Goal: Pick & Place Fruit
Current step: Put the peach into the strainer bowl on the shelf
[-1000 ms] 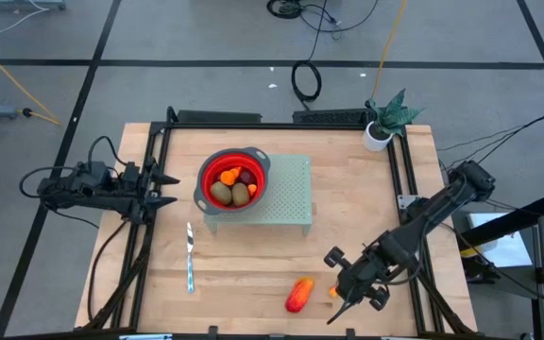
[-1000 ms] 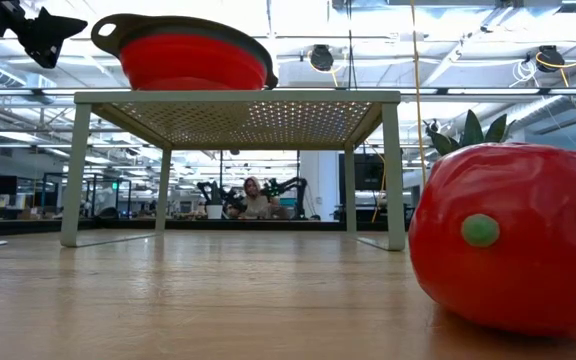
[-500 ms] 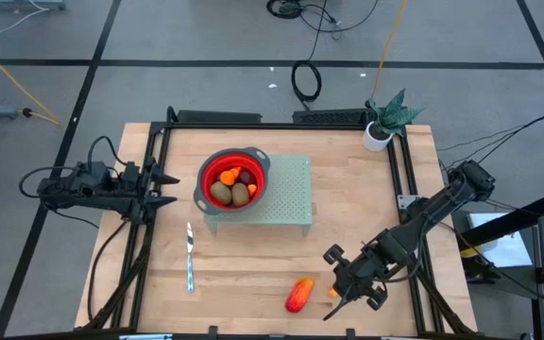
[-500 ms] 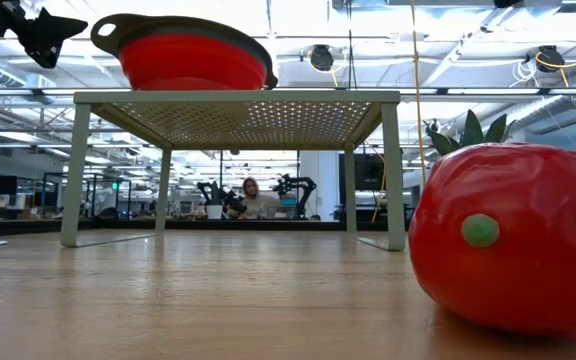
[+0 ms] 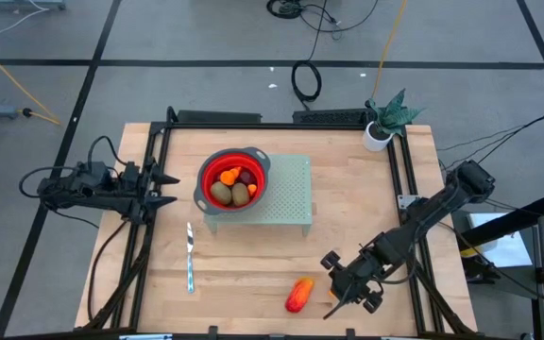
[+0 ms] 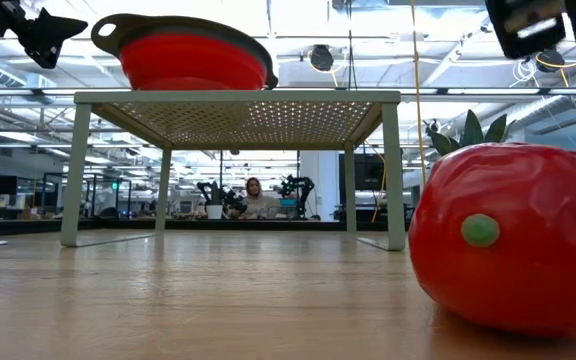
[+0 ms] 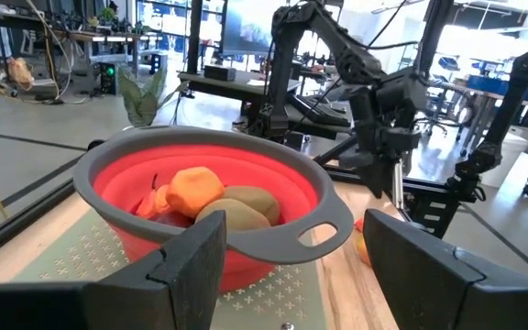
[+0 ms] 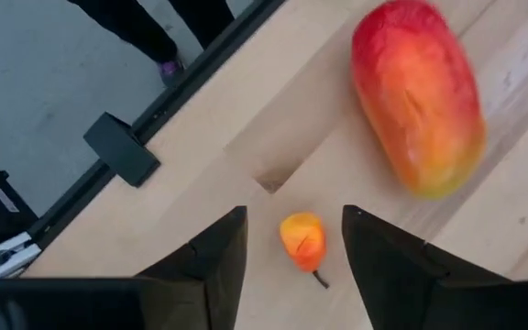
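A small orange fruit (image 8: 302, 240) lies on the wooden table near its front edge. My right gripper (image 8: 293, 252) hangs above it, pointing down and open, with one finger on each side of the fruit and a gap to both. A larger, elongated red-orange fruit (image 5: 298, 295) lies just to the left of that gripper (image 5: 340, 295). The red bowl (image 5: 233, 179) holds several fruits, among them brown-green ovals (image 7: 246, 206) and an orange piece (image 7: 195, 188). My left gripper (image 5: 166, 187) waits open over the table's left edge, facing the bowl.
The bowl stands on a pale green perforated rack (image 5: 291, 194) at the table's middle. A slim knife (image 5: 190, 257) lies left of centre. A potted plant (image 5: 385, 123) stands at the far right corner. Bare wood lies between the rack and the front edge.
My right gripper has opened and come down a little, toward the fruits near the front edge. Part of that arm now shows at the top right of the low view. The fruits have stayed where they were.
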### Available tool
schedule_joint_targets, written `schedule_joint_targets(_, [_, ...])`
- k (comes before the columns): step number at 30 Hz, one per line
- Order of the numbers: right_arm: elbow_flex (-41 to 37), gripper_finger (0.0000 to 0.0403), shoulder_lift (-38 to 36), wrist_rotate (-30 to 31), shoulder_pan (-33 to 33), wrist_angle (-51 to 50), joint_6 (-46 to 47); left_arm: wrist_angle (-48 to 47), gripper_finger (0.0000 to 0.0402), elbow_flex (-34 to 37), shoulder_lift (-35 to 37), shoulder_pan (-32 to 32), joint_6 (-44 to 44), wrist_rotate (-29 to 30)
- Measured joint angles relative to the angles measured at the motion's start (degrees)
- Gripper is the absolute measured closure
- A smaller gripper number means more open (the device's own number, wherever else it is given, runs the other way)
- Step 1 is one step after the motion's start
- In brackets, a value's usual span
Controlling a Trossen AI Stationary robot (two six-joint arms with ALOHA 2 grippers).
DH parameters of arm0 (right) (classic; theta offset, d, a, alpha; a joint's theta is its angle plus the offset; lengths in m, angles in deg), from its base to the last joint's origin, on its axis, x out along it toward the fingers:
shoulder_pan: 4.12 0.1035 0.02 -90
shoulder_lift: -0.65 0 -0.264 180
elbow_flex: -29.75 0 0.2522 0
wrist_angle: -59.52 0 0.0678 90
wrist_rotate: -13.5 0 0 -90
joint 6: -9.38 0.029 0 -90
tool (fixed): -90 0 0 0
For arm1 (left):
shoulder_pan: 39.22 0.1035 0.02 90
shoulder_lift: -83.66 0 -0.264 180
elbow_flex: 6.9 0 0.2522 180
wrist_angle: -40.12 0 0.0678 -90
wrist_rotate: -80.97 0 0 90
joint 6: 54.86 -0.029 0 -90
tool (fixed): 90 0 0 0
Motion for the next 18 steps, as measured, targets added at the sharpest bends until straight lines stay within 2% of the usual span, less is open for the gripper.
schedule_joint_targets(18, [-14.1,0.0223,0.0,0.0,0.0,20.2,2.3,0.0,0.0144,0.0,0.0,0.0,1.2,0.0])
